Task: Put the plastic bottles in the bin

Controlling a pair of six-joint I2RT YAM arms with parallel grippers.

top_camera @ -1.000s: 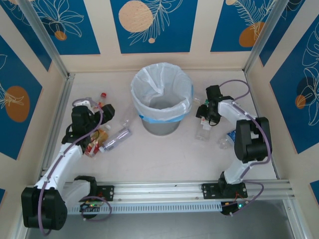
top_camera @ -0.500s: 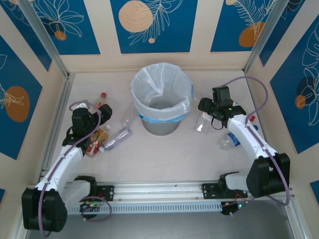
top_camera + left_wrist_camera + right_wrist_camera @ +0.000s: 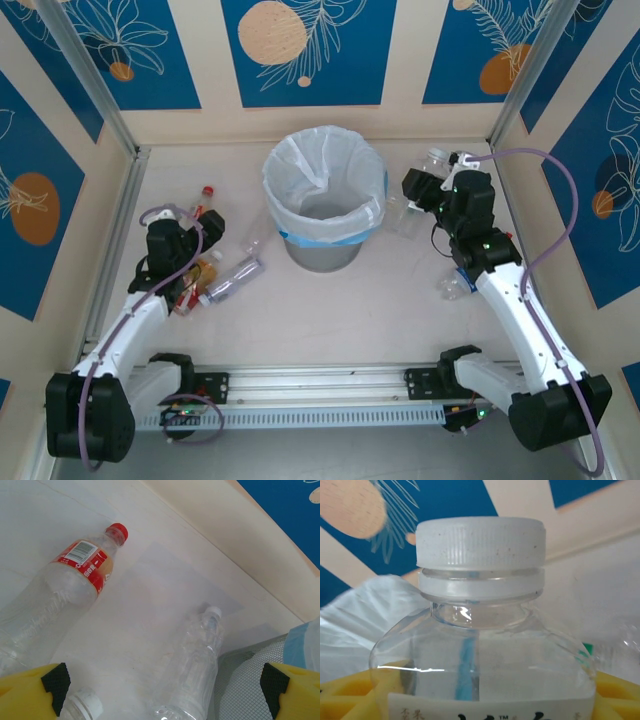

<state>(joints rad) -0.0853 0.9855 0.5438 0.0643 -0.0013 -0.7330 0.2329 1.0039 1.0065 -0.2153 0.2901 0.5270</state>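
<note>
Up top, your right gripper [image 3: 414, 190] has a clear bottle [image 3: 400, 212] clamped just right of the bin [image 3: 322, 252], left gripper [image 3: 207, 228] gaping wide left of it; left wrist cam: red-capped bottle [image 3: 75, 580] and white-capped bottle [image 3: 197, 665] lying beside the bin [image 3: 242, 680]; right wrist cam: clear bottle [image 3: 480, 630] between the pads [image 3: 345, 695].

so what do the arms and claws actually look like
The left arm and right arm are white links with black joints, each trailed by a looping lilac cable. The left claw has yellow fingers with black blocks on their inner edges. The right claw has fingers of the same yellow.
</note>
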